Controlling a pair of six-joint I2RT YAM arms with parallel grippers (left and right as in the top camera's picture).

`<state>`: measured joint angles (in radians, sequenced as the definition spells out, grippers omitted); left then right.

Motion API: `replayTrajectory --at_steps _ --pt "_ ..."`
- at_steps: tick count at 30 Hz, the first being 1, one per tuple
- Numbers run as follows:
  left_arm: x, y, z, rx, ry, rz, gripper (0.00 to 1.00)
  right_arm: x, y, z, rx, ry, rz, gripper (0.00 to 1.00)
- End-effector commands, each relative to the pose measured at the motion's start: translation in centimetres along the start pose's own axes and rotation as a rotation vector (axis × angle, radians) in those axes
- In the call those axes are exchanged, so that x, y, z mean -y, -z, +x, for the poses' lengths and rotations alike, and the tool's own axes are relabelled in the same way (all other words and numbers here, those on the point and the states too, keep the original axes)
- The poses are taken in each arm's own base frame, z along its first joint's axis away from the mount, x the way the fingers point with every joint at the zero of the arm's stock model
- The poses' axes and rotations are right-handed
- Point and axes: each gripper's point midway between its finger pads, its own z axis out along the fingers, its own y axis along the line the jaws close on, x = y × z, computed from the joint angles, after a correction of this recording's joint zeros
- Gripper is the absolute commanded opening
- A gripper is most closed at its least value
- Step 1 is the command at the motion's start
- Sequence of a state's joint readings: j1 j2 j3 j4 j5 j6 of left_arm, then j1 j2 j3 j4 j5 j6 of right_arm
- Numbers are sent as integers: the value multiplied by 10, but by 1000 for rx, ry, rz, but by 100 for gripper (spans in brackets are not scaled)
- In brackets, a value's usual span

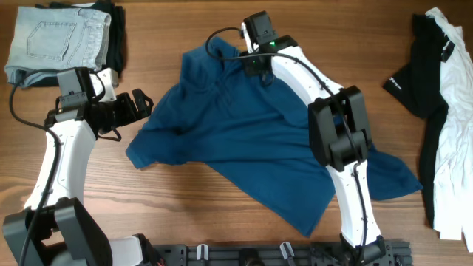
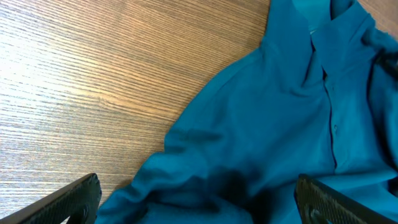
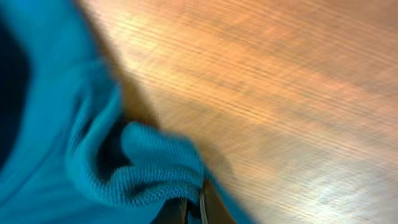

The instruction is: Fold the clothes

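We are watching the shirt (image 1: 244, 140) lying spread and rumpled across the middle of the desk (image 1: 192, 222), collar end towards the right jaws and one sleeve reaching out to the left jaws.

On the left arm (image 1: 55, 162) the jaws are standing as wide as they go and are gripping nothing. In the left wrist view both fingers (image 2: 68, 199) are sitting at the bottom corners. Blue cloth is filling the space between them and running on ahead, with bare wood off to one side. From overhead, those jaws are hanging right at the sleeve's edge. They are not touching it.

Over on the right arm (image 1: 336, 133), the jaws are sitting at the collar end of the shirt and are pressed fully together. In the right wrist view a raised fold (image 3: 155, 168) of the knit cloth is bunching up right at the closed tips, so we are calling that a pinch on the shirt. Open desk is stretching away beyond it.

The jeans (image 1: 52, 41) are lying folded well behind the left jaws. The black and white garments (image 1: 440, 111) are lying well apart from the right jaws, out past that arm's elbow.
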<state>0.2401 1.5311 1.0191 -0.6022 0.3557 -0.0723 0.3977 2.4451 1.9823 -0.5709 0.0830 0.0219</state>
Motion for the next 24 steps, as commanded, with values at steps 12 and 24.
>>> replayTrajectory --at_steps 12,24 --pt "2 6 -8 27 -28 -7 100 116 26 -109 432 -144 124 4" --pt "1 5 4 -21 -19 -23 100 106 121 -113 336 -217 20 100"
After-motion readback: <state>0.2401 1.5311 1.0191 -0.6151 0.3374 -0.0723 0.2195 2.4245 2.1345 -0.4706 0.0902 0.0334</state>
